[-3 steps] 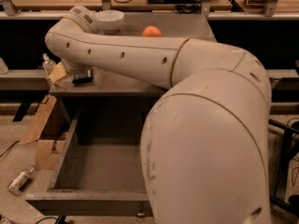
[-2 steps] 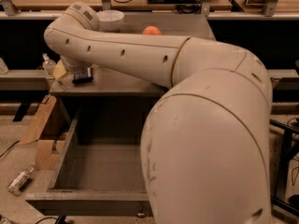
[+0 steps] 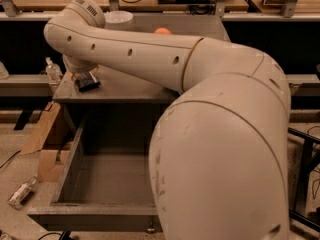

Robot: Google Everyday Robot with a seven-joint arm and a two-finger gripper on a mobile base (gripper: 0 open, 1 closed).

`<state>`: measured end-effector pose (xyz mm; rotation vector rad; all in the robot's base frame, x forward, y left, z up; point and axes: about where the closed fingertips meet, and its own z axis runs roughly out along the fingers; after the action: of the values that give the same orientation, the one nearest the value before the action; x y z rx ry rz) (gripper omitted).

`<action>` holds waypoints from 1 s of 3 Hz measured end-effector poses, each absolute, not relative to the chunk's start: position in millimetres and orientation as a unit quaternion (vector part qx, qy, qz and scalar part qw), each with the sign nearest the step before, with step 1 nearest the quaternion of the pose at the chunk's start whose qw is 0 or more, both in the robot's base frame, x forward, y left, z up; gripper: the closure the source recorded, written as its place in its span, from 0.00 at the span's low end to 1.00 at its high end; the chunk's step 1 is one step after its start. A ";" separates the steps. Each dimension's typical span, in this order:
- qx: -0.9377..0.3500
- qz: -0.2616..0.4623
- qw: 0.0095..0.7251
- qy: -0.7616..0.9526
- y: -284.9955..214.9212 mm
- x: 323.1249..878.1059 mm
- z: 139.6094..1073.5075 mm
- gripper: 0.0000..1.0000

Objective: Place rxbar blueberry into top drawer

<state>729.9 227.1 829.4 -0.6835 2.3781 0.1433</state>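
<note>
A small bottle (image 3: 20, 193) lies on the floor at eight o'clock, beside flattened cardboard (image 3: 46, 143) leaning against the grey counter (image 3: 131, 88). A clear bottle (image 3: 52, 69) stands on a ledge just left of the counter. At ten o'clock the gripper (image 3: 81, 76) hangs from the wrist over the counter's left front corner, mostly hidden by the arm (image 3: 145, 54). The rxbar blueberry (image 3: 88, 81) sits right at it, a dark bar tilted just above or on the counter surface. Whether the gripper is clamped on the bar cannot be told from here. Below, at seven o'clock, the top drawer (image 3: 66, 165) stands pulled fully out, its knob (image 3: 150, 229) at the front panel. At twelve o'clock a white bowl (image 3: 119, 19) and an orange object (image 3: 162, 31) rest at the counter's back. The robot's cream body (image 3: 225, 164) fills the right.
</note>
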 end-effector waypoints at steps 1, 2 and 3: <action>-0.265 0.047 0.363 0.892 213.1 723.0 859.8 1.00; -0.266 0.041 0.424 0.865 185.8 699.6 908.4 1.00; -0.282 0.049 0.473 0.833 153.9 649.9 936.1 1.00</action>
<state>649.9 153.9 936.1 -0.6895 2.0388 0.1197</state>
